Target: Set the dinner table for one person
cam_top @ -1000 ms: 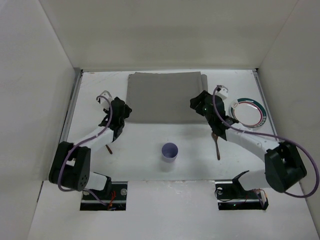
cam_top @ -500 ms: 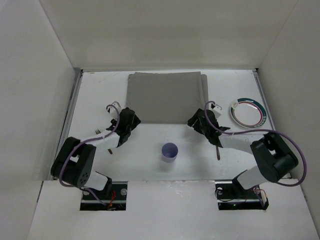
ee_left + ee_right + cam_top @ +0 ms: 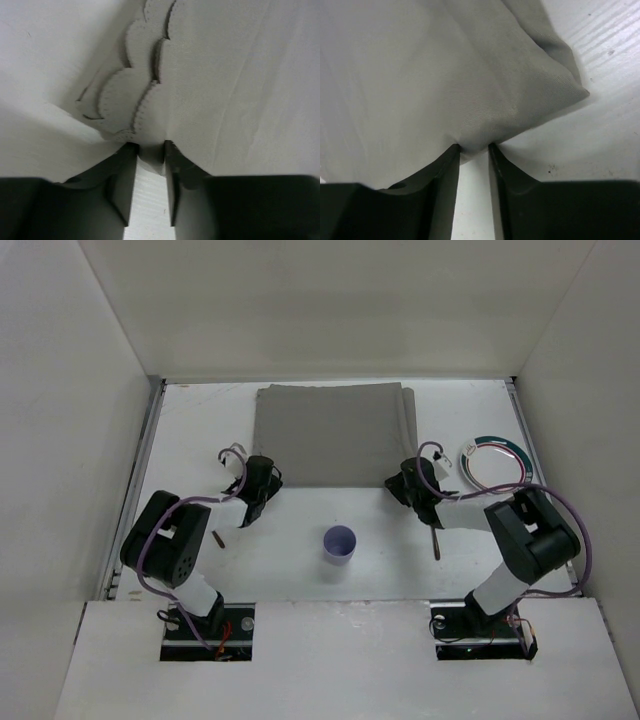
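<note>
slippage is risked: the grey mat (image 3: 330, 430), spread far-centre on the tabletop (image 3: 195, 420), is pinched only at its near corners by the narrowed left tool (image 3: 150, 148) and right tool (image 3: 474, 148); it could be skewed, or the cup (image 3: 340, 543) toppled, by uneven pulling.

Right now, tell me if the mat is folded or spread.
Folded: the mat shows two scalloped layers stacked at its corner in the left wrist view, and from above its right edge is doubled.
</note>
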